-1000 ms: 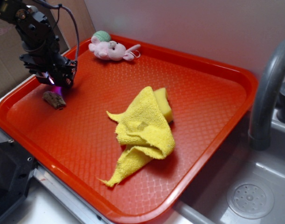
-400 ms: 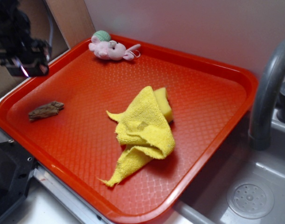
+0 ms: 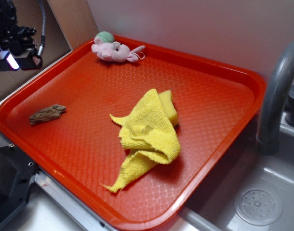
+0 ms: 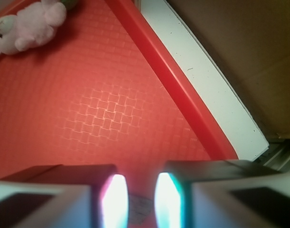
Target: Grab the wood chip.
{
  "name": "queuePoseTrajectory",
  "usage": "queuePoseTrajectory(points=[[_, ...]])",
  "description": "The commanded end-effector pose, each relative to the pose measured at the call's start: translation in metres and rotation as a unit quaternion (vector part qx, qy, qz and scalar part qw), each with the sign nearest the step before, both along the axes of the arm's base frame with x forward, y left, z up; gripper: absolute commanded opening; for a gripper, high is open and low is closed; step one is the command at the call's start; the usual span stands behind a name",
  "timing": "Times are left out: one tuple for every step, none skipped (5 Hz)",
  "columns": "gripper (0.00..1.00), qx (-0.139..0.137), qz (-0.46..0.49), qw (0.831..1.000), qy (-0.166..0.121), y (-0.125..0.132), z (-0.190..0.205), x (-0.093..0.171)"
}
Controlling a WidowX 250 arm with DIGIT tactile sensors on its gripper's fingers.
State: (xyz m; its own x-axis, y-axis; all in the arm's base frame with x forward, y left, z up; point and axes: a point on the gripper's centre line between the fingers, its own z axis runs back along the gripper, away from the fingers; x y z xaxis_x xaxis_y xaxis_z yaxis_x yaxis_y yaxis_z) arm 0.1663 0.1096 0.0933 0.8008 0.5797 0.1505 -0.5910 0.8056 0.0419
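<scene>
The wood chip (image 3: 47,114), a small brown-grey piece of bark, lies flat on the red tray (image 3: 89,149) near its left rim. My gripper (image 3: 20,60) hangs high above the tray's left edge, up and left of the chip and well clear of it. In the wrist view the two lit fingertips (image 4: 117,199) stand a narrow gap apart with nothing between them. The gripper (image 4: 142,202) is empty, and a bit of the chip (image 4: 141,207) shows far below through the gap.
A pink plush toy (image 3: 114,50) lies at the tray's far corner and shows in the wrist view (image 4: 31,23). A yellow cloth (image 3: 149,132) drapes over a yellow sponge (image 3: 168,108) mid-tray. A grey faucet (image 3: 276,96) and sink drain (image 3: 257,207) are at right. The raised tray rim (image 4: 175,85) runs beside the gripper.
The gripper rose from right over the chip and moved left, away from the tray, without it. The chip now lies further left, turned lengthwise; it has been still for the last half second.
</scene>
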Motion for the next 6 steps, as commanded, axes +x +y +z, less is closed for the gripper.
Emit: queuePoseTrajectory(points=[[1.00,0.026,0.011,1.000,0.008,0.010,-0.014,-0.012],[1.00,0.032,0.007,0.999,0.014,0.008,-0.020,-0.016],[1.00,0.034,0.004,0.999,0.018,0.006,-0.022,-0.018],[1.00,0.043,-0.085,0.995,0.006,-0.002,-0.024,-0.025],[1.00,0.069,-0.206,0.976,-0.029,-0.018,-0.019,-0.033],[1.00,0.069,-0.254,0.964,-0.040,-0.022,-0.012,-0.037]])
